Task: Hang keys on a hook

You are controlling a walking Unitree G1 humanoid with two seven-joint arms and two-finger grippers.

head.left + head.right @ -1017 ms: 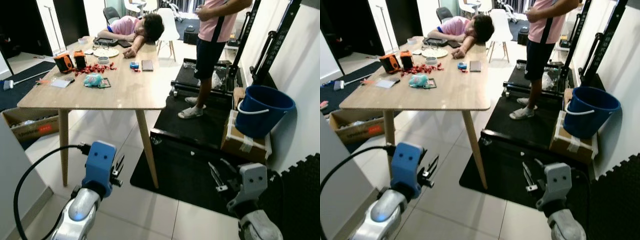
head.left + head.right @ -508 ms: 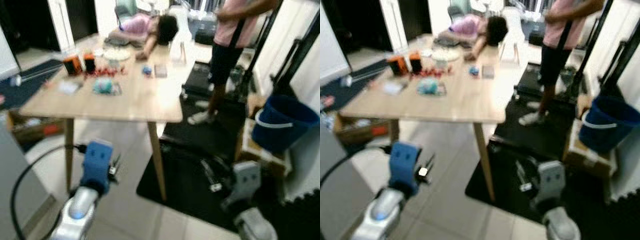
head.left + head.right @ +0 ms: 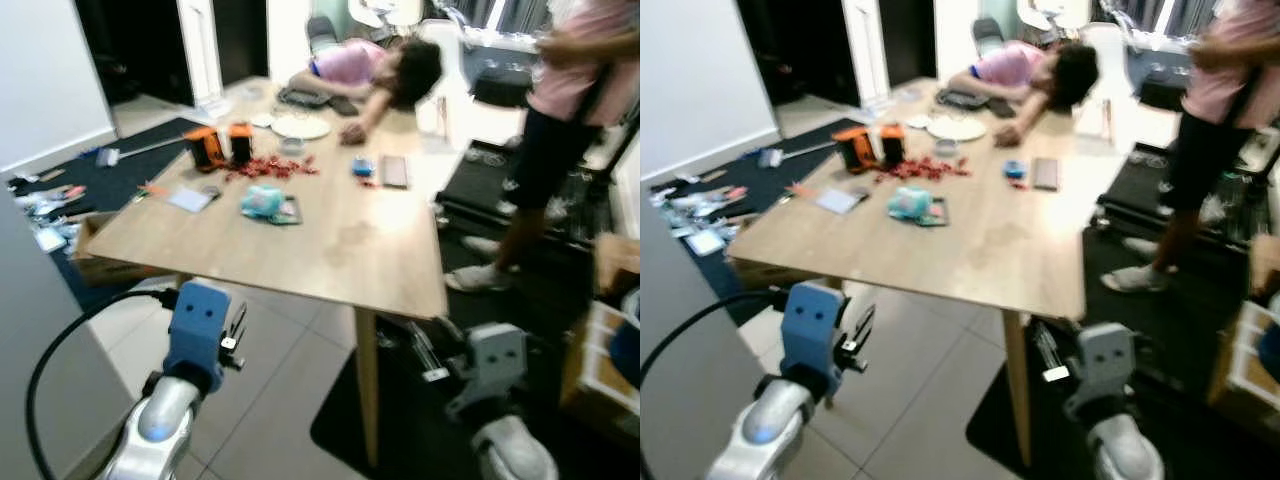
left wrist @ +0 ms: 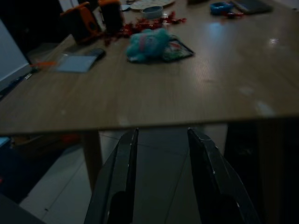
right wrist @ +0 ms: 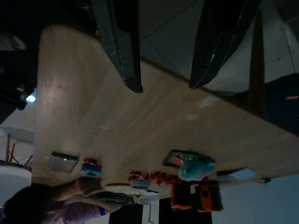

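Lower left, the left gripper hangs over floor tiles, fingers apart and empty. Centre frame, a wooden table carries a teal toy; keys cannot be made out. Lower right, the right gripper hangs higher than the table top, just short of its edge, fingers spread.

Wooden table, teal plush toy beside red scattered bits, orange devices, white plate, person slumped over far end, another person standing
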